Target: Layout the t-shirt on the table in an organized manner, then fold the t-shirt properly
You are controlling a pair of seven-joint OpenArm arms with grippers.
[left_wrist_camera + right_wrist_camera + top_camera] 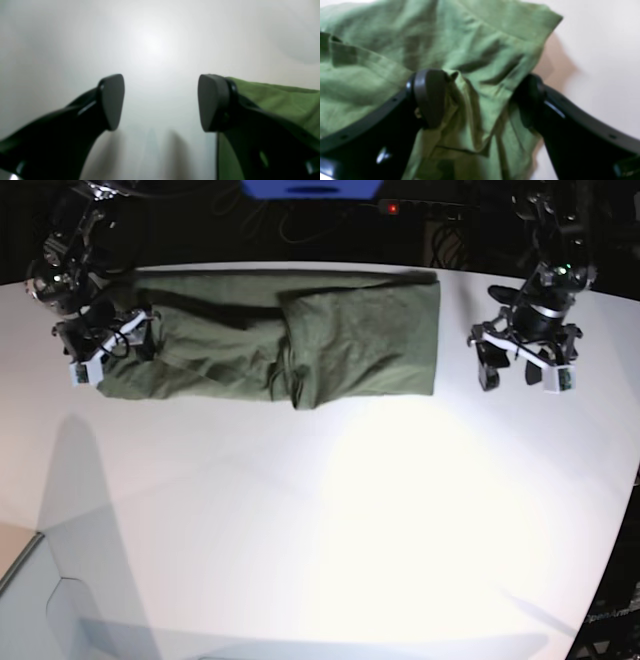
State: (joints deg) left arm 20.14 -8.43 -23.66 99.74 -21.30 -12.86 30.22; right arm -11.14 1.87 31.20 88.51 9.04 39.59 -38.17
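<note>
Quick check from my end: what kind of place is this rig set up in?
Probably a lab or test bench, not a home. A large bare white table holds only the t-shirt, an arm stands at each end, and cables with a red indicator light run along the dark back edge.

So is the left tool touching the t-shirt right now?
Apart. In the base view the left tool stands open over bare table, with a clear strip of white between it and the t-shirt.

White table (330,520) with curved edge — olive-green t-shirt (300,340) folded lengthwise along its far side
</note>
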